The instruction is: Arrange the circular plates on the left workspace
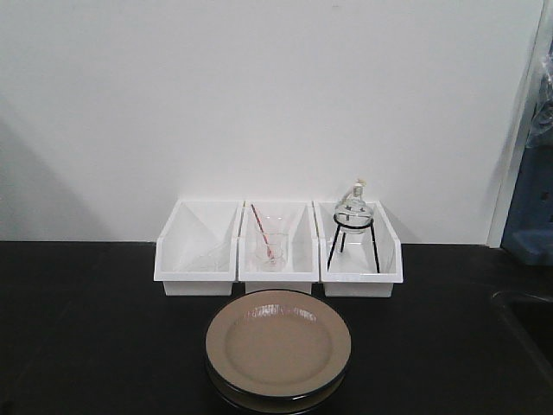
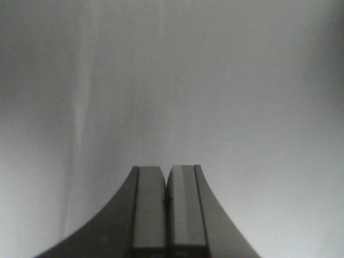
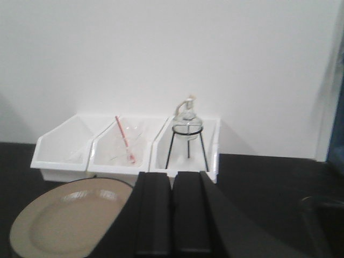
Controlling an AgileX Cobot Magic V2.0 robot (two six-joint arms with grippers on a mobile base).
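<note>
Three white bins (image 1: 278, 251) stand in a row against the wall: the left bin's contents cannot be made out, the middle holds a beaker (image 1: 270, 249) with a red-striped rod, the right a glass flask on a black tripod (image 1: 353, 226). Two circular plates (image 1: 278, 350) lie stacked, face up, on the black countertop (image 1: 86, 337) just before the middle bin. Left gripper (image 2: 167, 207) and right gripper (image 3: 172, 212) are clenched, empty.

A plain white wall (image 1: 259, 95) rises behind, with a blue cabinet (image 1: 529, 207) at right.
</note>
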